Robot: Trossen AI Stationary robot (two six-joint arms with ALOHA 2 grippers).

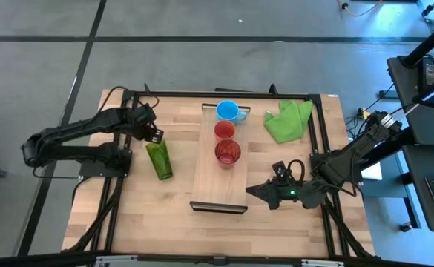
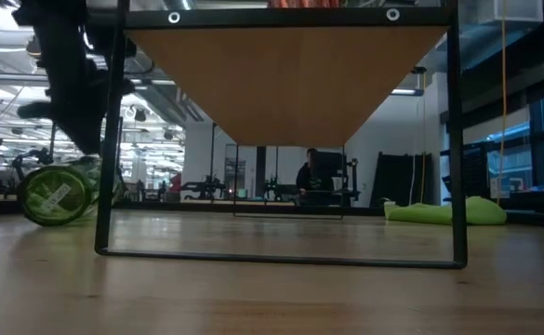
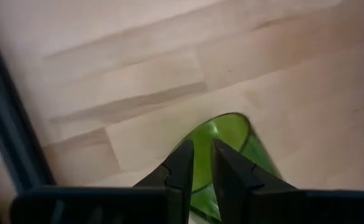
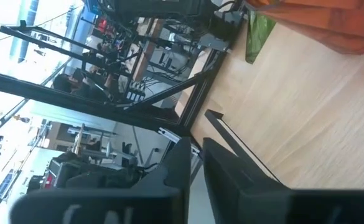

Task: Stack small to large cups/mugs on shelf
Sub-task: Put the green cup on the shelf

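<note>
The shelf (image 1: 218, 178) stands mid-table on dark brackets. On it stand the light blue mug (image 1: 228, 111) at the far end, then the small red cup (image 1: 225, 130), then the translucent red tumbler (image 1: 228, 153). The olive-green tumbler (image 1: 159, 161) lies on its side on the table left of the shelf, its base toward the near edge (image 2: 56, 194). My left gripper (image 1: 154, 138) is just above its far end. My right gripper (image 1: 255, 193) is shut and empty, high over the table by the shelf's near right corner. My left gripper hovers over the green tumbler's far, open end (image 3: 201, 163), with nothing between its two fingers. The fingers slant down from the table's far left. The tumbler lies on its side along the table.
A bright green cloth (image 1: 287, 120) lies at the far right of the table. A dark frame (image 1: 317, 133) runs around the tabletop. The table right of the shelf and near its front edge is bare wood.
</note>
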